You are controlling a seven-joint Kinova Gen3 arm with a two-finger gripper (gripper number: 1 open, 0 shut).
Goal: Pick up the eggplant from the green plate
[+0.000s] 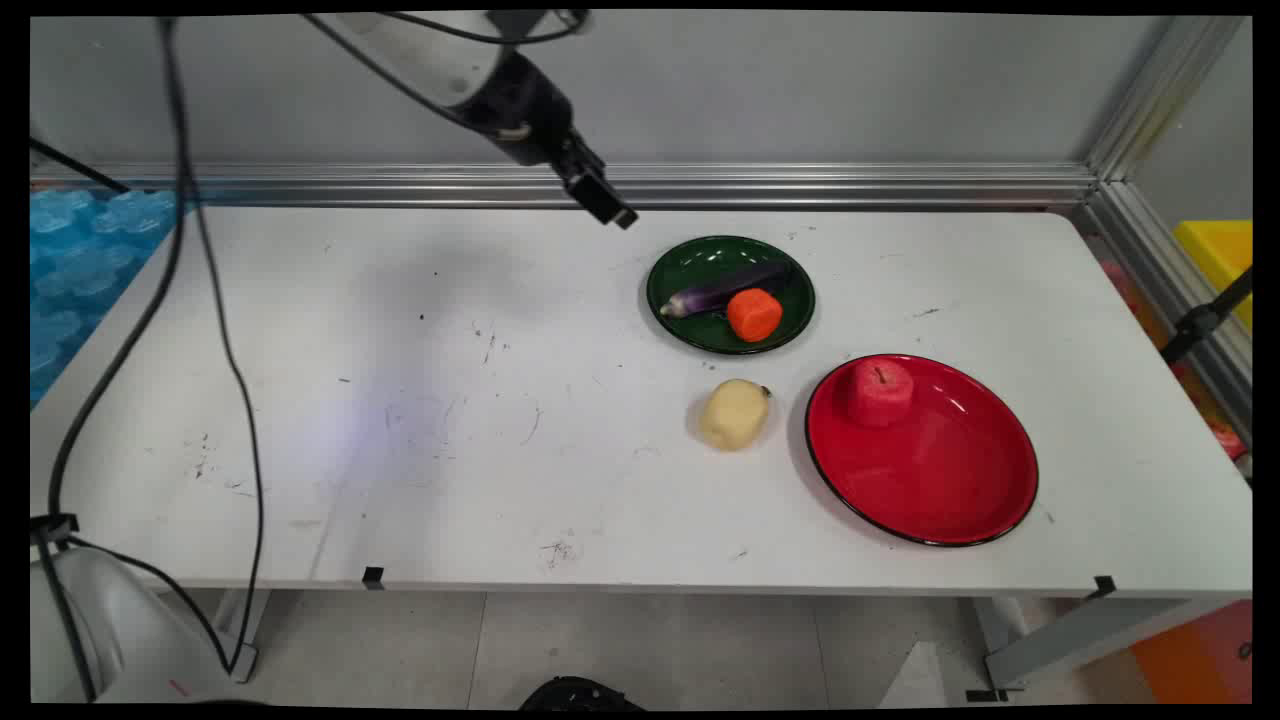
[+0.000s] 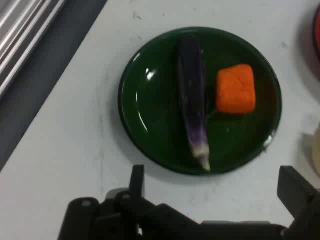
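The eggplant (image 2: 193, 100) is what your tool (image 2: 215, 187) is nearest to: it lies on the green plate (image 2: 145, 120), just past the fingertips in the hand view, with nothing gripped. The two fingers (image 2: 137, 181) stand wide apart, one at lower centre and one at the lower right edge of that view, and the plate's near rim sits between them. In the main view you see the tool (image 1: 610, 212) hanging above the surface (image 1: 400, 400) at upper centre, just up and left of the green plate (image 1: 672, 300) and touching nothing.

The eggplant (image 1: 722, 290) has its long axis running roughly toward the tool in the hand view, pale stem end nearest the fingers, dark end away. In the main view it lies nearly level, stem end to the left.

Beside it on the same plate rests an orange chunk (image 2: 236, 88), very close or touching. Lower down in the main view, a pear (image 1: 735, 413) lies on the bare surface, and a red plate (image 1: 940, 490) at right carries a red apple (image 1: 880, 392).
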